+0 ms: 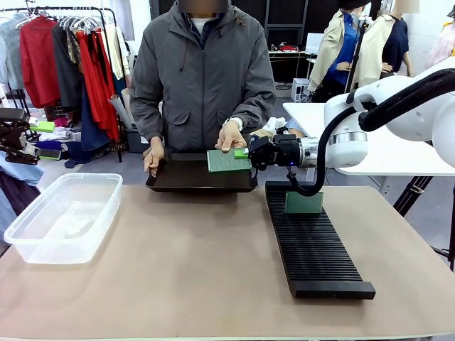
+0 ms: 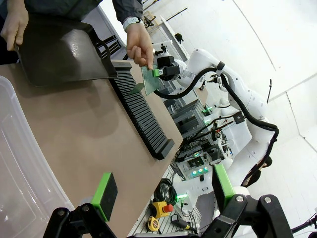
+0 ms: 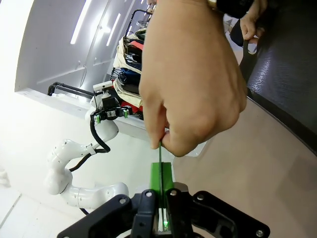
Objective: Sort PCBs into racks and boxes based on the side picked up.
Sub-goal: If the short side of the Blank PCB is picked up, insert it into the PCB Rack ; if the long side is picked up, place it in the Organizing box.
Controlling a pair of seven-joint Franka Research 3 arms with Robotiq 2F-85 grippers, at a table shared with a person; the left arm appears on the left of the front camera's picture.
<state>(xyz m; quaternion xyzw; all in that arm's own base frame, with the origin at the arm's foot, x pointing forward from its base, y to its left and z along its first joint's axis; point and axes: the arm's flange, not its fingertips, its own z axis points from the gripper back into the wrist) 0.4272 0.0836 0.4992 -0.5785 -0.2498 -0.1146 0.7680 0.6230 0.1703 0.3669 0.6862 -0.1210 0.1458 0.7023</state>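
One PCB (image 1: 303, 203) is standing at the far end of the rack (image 1: 313, 241) while, just beyond it, the right claw (image 1: 243, 153) is clamping a second PCB (image 1: 225, 161) from a hand (image 1: 231, 135); the left claw (image 2: 163, 191) is gaping empty.

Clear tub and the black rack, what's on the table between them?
Only bare tabletop lies between the clear tub and the black rack, as the front view shows.

The right arm (image 1: 398, 106) is glossy white with rounded joints, a silver ring (image 1: 308, 152) at the wrist and a thick black cable (image 1: 321, 160) looping beneath. The right gripper (image 1: 242, 153) is black with green pads; the left gripper (image 2: 163, 192) matches, with round pivot bolts. The person wears a grey zipped jacket (image 1: 202, 78) and a pale wristband (image 2: 131, 22)
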